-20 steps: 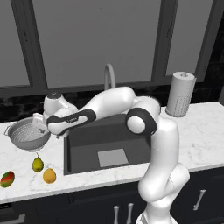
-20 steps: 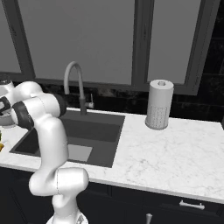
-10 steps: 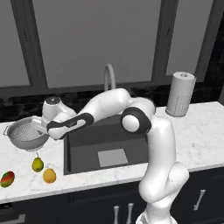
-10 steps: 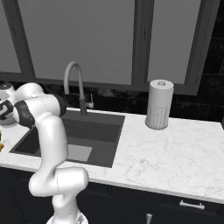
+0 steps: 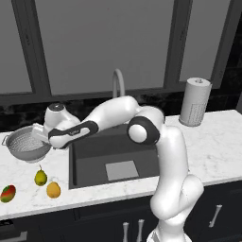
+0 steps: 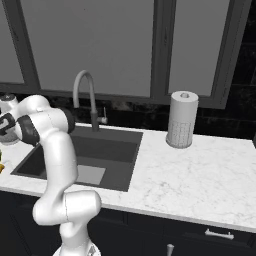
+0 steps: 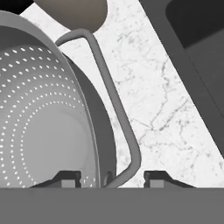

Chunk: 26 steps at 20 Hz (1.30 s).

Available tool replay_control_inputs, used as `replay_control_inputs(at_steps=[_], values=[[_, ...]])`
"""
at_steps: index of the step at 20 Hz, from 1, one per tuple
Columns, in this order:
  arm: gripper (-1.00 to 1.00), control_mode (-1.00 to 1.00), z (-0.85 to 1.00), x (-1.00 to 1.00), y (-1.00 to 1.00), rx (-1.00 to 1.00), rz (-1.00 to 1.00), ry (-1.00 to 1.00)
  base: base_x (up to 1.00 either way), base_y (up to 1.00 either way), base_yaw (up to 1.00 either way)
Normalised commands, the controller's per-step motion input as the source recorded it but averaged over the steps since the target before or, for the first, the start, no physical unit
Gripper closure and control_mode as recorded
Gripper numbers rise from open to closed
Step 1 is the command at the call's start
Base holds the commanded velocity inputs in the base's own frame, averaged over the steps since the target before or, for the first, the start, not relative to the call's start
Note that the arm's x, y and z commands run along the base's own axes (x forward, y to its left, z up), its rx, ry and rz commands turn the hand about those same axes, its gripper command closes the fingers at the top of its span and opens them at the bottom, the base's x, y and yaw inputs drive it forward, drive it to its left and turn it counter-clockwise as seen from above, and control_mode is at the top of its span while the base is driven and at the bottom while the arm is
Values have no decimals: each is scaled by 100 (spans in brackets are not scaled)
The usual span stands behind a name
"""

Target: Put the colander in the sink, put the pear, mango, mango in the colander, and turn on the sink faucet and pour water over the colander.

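The colander (image 5: 26, 144) stands upright on the marble counter left of the sink (image 5: 94, 151). My gripper (image 5: 45, 140) is at its right rim. In the hand view the colander (image 7: 43, 122) is close up, and its rim and wire handle (image 7: 124, 131) lie between the fingertips (image 7: 65, 178) of the gripper (image 7: 112, 178), which stands open with a gap on each side. The pear (image 5: 40, 177), an orange-yellow mango (image 5: 53, 189) and a red-green mango (image 5: 8, 193) lie near the counter's front edge. The faucet (image 5: 117, 80) rises behind the sink, with no water showing.
A paper towel roll (image 5: 195, 101) stands on the counter right of the sink, also seen as the roll (image 6: 181, 120) in the right base view. The faucet (image 6: 85, 95) arches over the sink (image 6: 115, 145). Dark windows run behind the counter.
The hand has moved left and slightly down, staying at the colander's right rim. The fruits have stayed put, but the colander has shifted slightly left.
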Motion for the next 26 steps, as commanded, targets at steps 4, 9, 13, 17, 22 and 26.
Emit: replay_control_inputs(at_steps=[4, 9, 13, 17, 22, 26], values=[[100, -100, -23, -7, 0, 0, 0, 8, 0, 0, 0], [100, -100, 1, -28, -16, 1, -6, 0, 0, 0, 0], [100, -100, 41, -53, -31, 5, -3, -8, 0, 0, 0], [100, -100, 62, -58, -28, 4, 0, -5, 0, 0, 0], [100, -100, 62, -69, -52, 12, 0, -4, 0, 0, 0], [100, -100, 50, -64, -71, 13, -2, 2, 0, 0, 0]])
